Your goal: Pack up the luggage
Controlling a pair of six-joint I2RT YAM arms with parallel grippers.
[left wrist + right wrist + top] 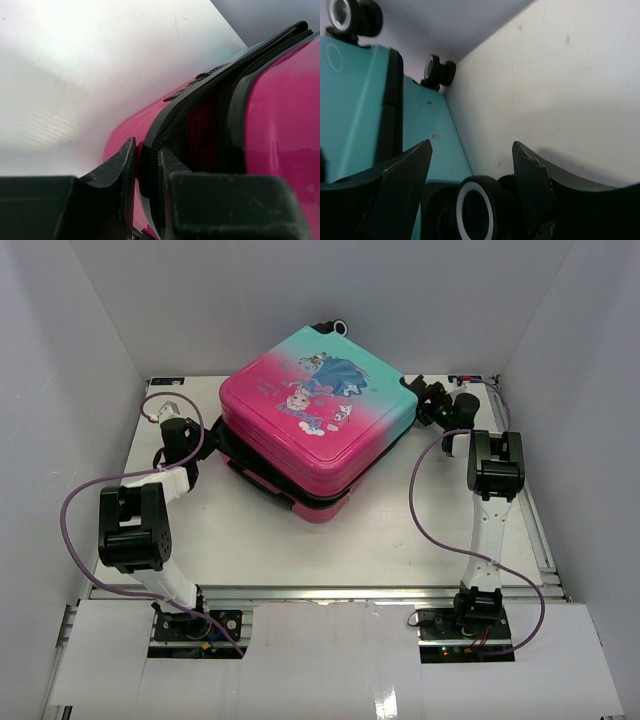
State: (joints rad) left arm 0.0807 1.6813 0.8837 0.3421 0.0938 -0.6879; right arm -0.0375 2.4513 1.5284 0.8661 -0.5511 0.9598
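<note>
The luggage (315, 410) lies flat at the back middle of the table, pink-to-teal lid with a cartoon print facing up. Its two shells stand slightly apart along the left side, showing a dark gap (200, 125). My left gripper (208, 430) is at that left edge. In the left wrist view the left gripper (147, 150) is shut on the black zipper rim (172, 117) of the luggage (285, 125). My right gripper (428, 402) is at the right corner of the luggage (355, 110). There the right gripper (471, 145) is open, with a black wheel (477, 210) between its fingers.
White enclosure walls (70, 360) close in the table (380, 530) on the left, back and right. Two more wheels (352, 15) (440, 70) stick out at the luggage's far end. Purple cables (75, 500) loop beside both arms.
</note>
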